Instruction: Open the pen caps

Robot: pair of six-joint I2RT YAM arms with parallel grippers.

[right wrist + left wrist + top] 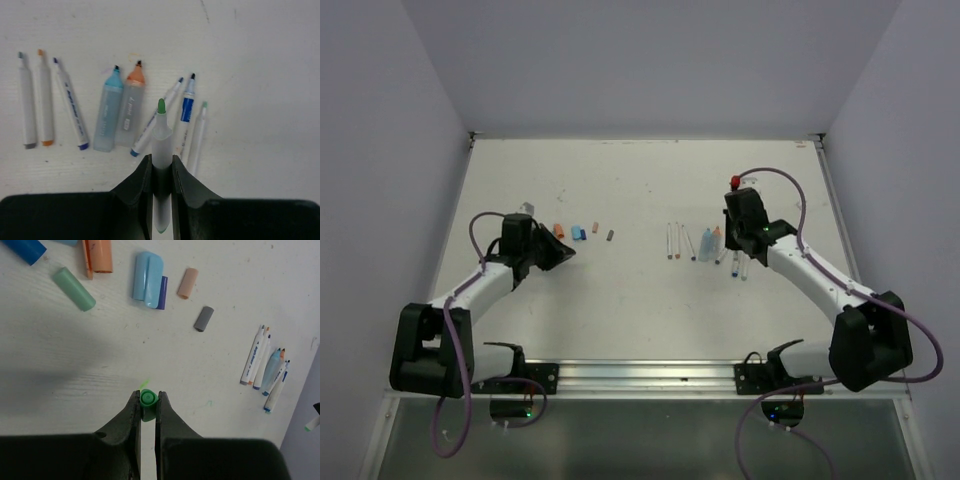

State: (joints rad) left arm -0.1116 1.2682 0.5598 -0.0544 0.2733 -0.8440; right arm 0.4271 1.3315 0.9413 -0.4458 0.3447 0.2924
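A: Left gripper, state?
B: Fingers pressed in on a green cap, pinched end-on. Only its round top shows; the rest is lost between the fingers. Below it is bare desk. Can't tell whether the cap touches it.

A: Right gripper?
B: Nipped on a green-tipped pen, uncapped, tip pointing away from the wrist. The barrel runs down between the fingers, and its lower end is blurred.

A: Loose caps?
B: Left half of the desk, midway between the near and far edges, just beyond the left gripper.
- Pale green cap, peach cap and grey cap lie apart, all in full view.
- Orange cap is cut off by the top of the left wrist view.
- Light blue cap has a dark blue cap touching it, mostly hidden behind.
- Blue cap shows only a stub at the frame corner.

A: Other pens?
B: Right of the desk's centre, in a rough row under the right wrist, all bare-tipped.
- Three slim white pens lie at one end.
- Two fat highlighters come next, touching side by side.
- Three more slim pens follow, the first partly covered by the held one.

A: Overhead view?
B: Caps and pens are specks; what either gripper holds can't be made out there
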